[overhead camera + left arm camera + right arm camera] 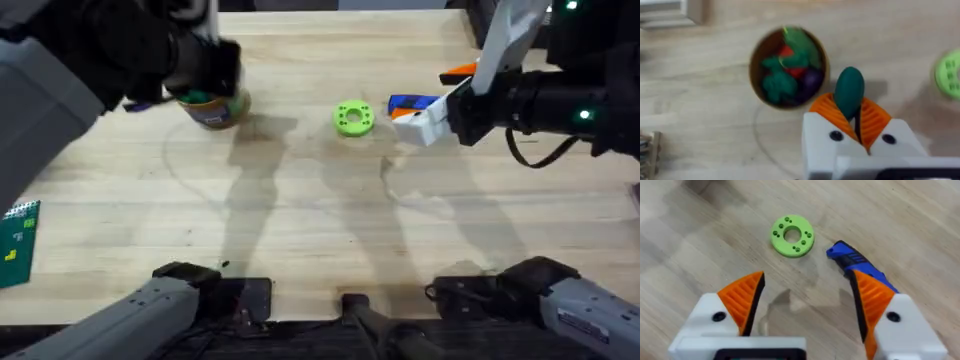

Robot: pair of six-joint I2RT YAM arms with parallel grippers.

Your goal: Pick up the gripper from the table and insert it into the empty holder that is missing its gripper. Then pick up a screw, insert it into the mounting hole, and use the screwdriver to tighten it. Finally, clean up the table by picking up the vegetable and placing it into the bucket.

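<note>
Left wrist view: left pincer [856,120] clenched on vegetable [848,91] beside bucket [788,68]; right wrist view: right pincer [807,305] released, near screwdriver [852,262] on surface [700,240].

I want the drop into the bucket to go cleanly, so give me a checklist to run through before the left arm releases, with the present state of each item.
1. Vegetable clamped between the left gripper's orange pads: ok.
2. Bucket upright with its mouth open upward: ok.
3. Room in the bucket: cannot tell; toy vegetables already fill much of it.
4. Vegetable directly over the mouth: not ok; in the left wrist view it sits beside the rim, over the table.
5. Right gripper clear of the drop: ok; it is open near the screwdriver and the green ring, away from the bucket.
</note>
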